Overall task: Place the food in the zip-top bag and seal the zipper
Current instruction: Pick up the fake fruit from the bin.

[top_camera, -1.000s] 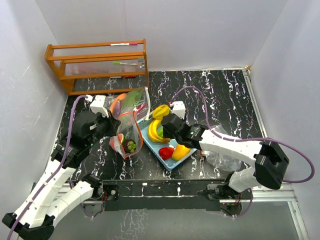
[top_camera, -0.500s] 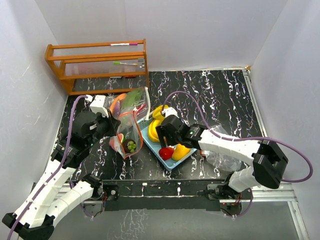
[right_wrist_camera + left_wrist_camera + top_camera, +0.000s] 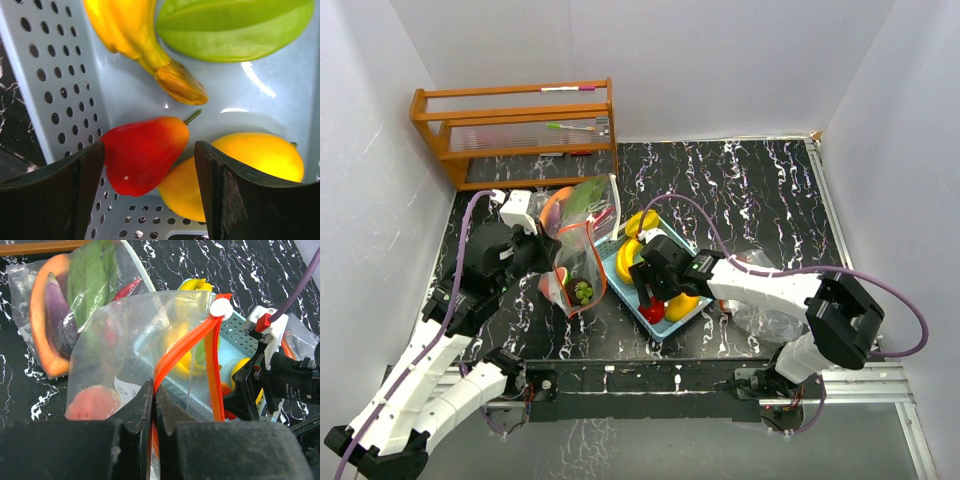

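Left arm runs forward up the left side, wrist turned inward. The left claw (image 3: 152,412) is clamped tight on the orange zipper strip of the zip-top bag (image 3: 125,335), holding that edge raised with the mouth gaping. Visible in the bag: pinkish-red piece (image 3: 95,402) low down. Right arm is stretched left across the tabletop (image 3: 750,190), elbow out right, wrist pitched down into the light-blue basket (image 3: 55,70). The right claw (image 3: 149,150) has its jaws wide, one finger each side of the red piece (image 3: 140,155), gripping nothing. Can't tell whether either pad touches it. Mango (image 3: 250,160) lies against the red piece, by the right-hand finger. Bananas (image 3: 127,35) and green piece (image 3: 235,25) are further along in the basket. Basket sits just right of the bag.
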Robot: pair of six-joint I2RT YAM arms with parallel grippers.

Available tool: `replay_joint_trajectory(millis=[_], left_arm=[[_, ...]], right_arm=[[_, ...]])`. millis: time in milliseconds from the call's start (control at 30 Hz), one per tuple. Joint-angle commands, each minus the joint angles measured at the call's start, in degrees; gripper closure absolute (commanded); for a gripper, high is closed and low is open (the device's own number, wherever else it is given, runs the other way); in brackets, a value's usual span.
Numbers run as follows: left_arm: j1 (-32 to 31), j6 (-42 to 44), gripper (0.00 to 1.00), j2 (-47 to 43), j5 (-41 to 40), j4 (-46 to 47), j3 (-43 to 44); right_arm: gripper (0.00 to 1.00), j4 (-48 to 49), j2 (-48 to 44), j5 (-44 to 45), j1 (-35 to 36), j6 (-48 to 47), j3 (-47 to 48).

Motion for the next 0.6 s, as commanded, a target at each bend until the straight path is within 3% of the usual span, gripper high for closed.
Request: replay_joint_trajectory(millis=[0, 567], left_arm=[[-0.14, 0.0, 1.0, -0.66, -0.51, 1.09, -0.34], [-0.19, -0.22, 1.0, -0.4, 0.01, 1.63, -0.93]], right_arm=[[0.25, 3.06, 0.08, -4.99, 0.02, -3.23, -0.05], [0.26, -0.88, 3.54, -3.96, 0.03, 2.04, -1.67]])
